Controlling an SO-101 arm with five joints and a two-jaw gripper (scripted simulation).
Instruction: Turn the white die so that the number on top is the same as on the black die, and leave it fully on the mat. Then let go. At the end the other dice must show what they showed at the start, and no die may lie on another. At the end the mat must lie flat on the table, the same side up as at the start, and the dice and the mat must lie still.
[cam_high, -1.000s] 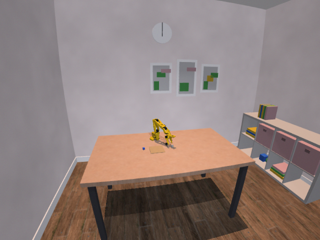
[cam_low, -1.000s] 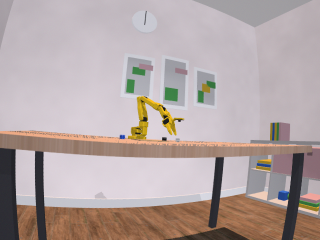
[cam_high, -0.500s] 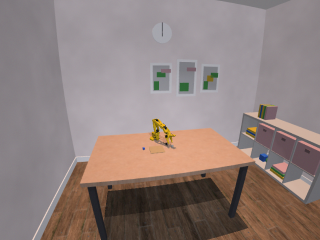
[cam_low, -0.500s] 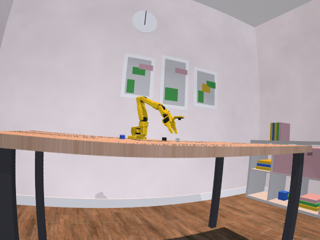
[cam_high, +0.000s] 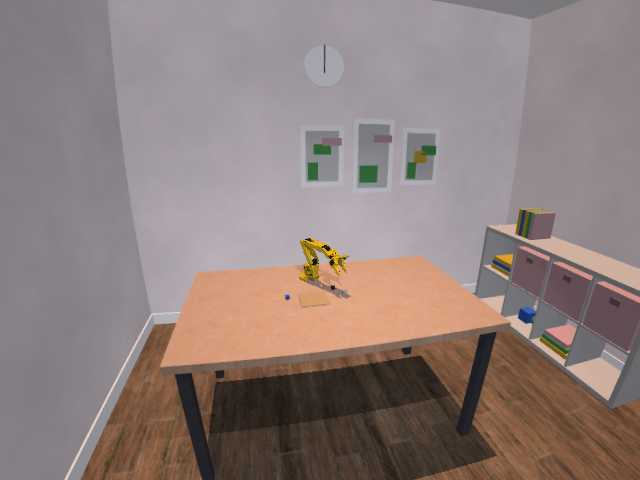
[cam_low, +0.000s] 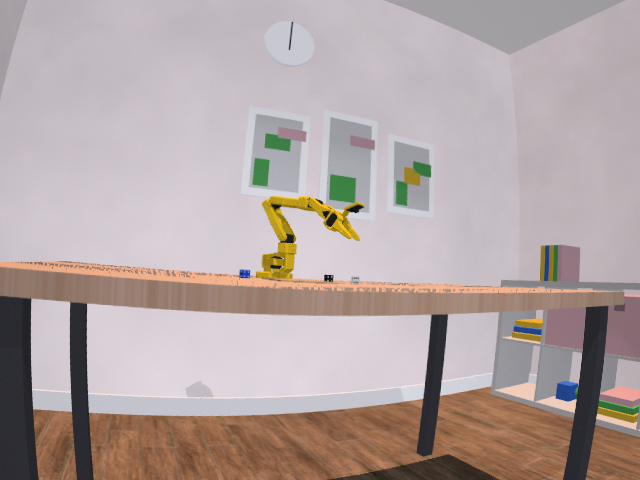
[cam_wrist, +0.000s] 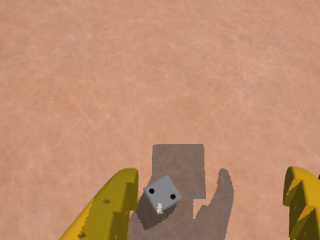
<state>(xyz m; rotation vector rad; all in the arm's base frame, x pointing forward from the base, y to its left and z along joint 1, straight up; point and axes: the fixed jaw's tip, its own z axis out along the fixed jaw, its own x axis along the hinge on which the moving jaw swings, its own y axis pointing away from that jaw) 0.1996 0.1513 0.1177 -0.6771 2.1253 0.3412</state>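
The white die (cam_wrist: 162, 194) lies on the bare table with two pips on top. It also shows in the top view (cam_high: 344, 293) and the exterior view (cam_low: 355, 279), off the mat. My gripper (cam_wrist: 207, 227) hangs well above the die, open and empty, its yellow fingers (cam_low: 347, 227) apart on either side of it in the wrist view. The black die (cam_high: 333, 286) sits left of the white die, near the arm's base, and shows in the exterior view (cam_low: 328, 277). The tan mat (cam_high: 313, 299) lies flat in front of the arm. The blue die (cam_high: 287, 297) sits left of the mat.
The arm's base (cam_high: 309, 273) stands behind the mat. A shelf unit (cam_high: 563, 294) stands off to the right of the table, away from the arm.
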